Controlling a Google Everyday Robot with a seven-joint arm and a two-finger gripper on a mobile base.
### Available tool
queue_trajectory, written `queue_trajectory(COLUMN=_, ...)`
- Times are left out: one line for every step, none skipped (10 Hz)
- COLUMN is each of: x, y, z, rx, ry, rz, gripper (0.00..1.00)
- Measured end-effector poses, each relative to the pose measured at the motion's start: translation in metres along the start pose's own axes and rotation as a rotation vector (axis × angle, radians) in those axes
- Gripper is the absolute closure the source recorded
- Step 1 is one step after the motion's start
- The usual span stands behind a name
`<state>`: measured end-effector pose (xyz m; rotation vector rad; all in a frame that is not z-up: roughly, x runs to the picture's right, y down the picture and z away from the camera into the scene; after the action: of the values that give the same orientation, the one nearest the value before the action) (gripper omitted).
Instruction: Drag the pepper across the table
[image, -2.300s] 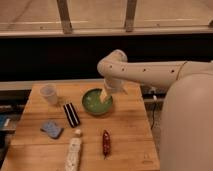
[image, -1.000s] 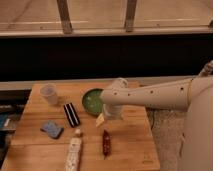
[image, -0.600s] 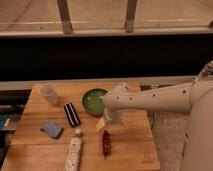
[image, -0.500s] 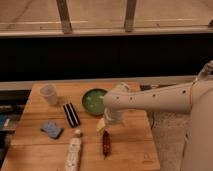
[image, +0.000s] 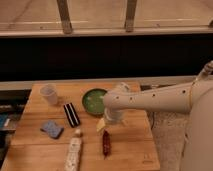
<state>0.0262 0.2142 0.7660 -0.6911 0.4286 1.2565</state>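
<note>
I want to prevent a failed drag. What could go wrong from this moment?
1. The gripper is near the far tip of the slim pepper, not its middle, so it may slip off or spin the pepper.
2. The pepper lies close to the front edge of the table; a pull forward may drop it.
3. A leftward drag may hit the white bottle.

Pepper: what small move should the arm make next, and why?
Probably ease the gripper down and slightly forward onto the pepper. It hangs just behind the pepper's far end, seemingly not yet touching it, and the pepper lies flat on the table.
</note>
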Motion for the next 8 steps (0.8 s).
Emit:
queue_trajectory(x=0.002, y=0.002, z=0.005, rx=0.019, ry=0.009, rz=-0.001, gripper=0.20)
queue_trajectory(x=0.006, y=0.001, z=0.010, rx=0.040, ry=0.021, rz=0.006, gripper=0.20)
queue_trajectory(x=0.010, y=-0.004, z=0.013, rx=0.054, ry=0.035, rz=0.017, gripper=0.20)
queue_trajectory(x=0.011, y=-0.005, z=0.015, rx=0.061, ry=0.040, rz=0.020, gripper=0.20)
queue_trajectory(x=0.012, y=-0.004, z=0.019, rx=0.067, ry=0.049, rz=0.019, gripper=0.20)
queue_trajectory(x=0.013, y=-0.003, z=0.024, rx=0.065, ry=0.057, rz=0.017, gripper=0.20)
queue_trajectory(x=0.014, y=-0.003, z=0.028, rx=0.061, ry=0.064, rz=0.018, gripper=0.20)
queue_trajectory(x=0.015, y=0.000, z=0.035, rx=0.048, ry=0.074, rz=0.015, gripper=0.20)
